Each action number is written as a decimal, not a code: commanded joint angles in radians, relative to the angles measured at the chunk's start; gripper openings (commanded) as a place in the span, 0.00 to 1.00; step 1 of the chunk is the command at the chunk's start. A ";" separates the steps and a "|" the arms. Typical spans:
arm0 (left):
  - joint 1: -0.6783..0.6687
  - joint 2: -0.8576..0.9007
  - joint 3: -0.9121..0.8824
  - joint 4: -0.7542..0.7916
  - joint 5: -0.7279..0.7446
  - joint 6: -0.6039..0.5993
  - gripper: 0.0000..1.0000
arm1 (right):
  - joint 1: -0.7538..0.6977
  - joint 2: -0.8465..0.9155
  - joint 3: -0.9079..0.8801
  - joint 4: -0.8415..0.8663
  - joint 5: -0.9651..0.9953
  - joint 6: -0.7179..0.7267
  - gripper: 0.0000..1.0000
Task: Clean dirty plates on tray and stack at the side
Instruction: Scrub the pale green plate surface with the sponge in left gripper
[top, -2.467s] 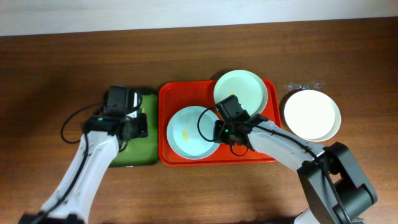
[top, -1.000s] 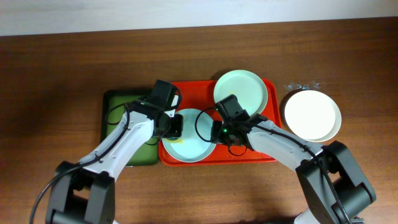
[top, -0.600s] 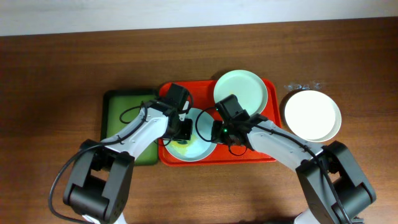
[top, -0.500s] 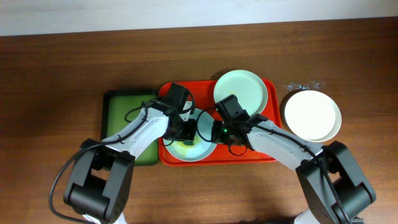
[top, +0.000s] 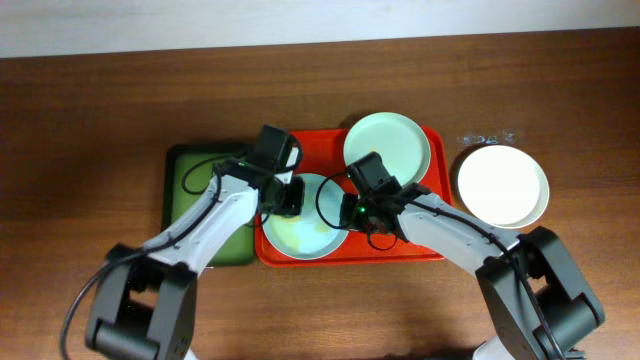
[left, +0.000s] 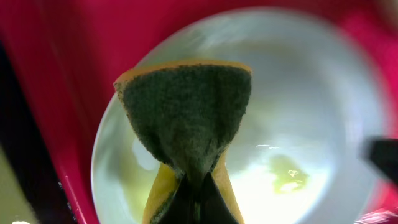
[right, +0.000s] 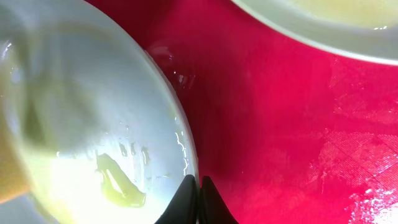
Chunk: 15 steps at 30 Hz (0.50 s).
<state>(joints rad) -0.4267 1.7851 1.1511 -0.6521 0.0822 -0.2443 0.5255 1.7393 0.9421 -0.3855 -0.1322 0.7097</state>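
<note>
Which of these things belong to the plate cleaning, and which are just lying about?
In the job: red tray; blue plate, under the sponge held in the left end effector; mint plate; white plate, off the tray; green tray, where the sponge was picked up.
Lying about: small clear bits near the white plate.

tray (top: 272, 152): bright red, plain, with glossy wet spots
left plate (top: 305, 236): pale blue-white, with a thin yellowish film
smear (left: 287, 180): yellow-green, half transparent
rear plate (top: 392, 142): pale mint, plain
plate off the tray (top: 500, 186): white, with a cream tone at the rim
sponge (left: 186, 115): dark green rough face, yellow-orange body
small tray (top: 178, 168): dark green
table (top: 90, 110): brown wood with fine grain lines
arms (top: 455, 232): white, with black parts and black cables
</note>
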 joint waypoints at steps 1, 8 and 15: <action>0.003 0.104 -0.034 0.024 -0.061 -0.025 0.00 | 0.005 0.018 -0.003 -0.007 0.013 0.000 0.04; 0.003 0.145 -0.029 0.031 0.381 0.094 0.00 | 0.005 0.018 -0.003 -0.007 0.014 0.000 0.04; 0.043 0.096 0.128 -0.081 0.345 0.102 0.00 | 0.005 0.018 -0.003 -0.015 0.014 -0.003 0.04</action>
<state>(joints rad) -0.4114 1.9076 1.1717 -0.6552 0.4965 -0.1673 0.5255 1.7393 0.9421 -0.3885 -0.1314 0.7097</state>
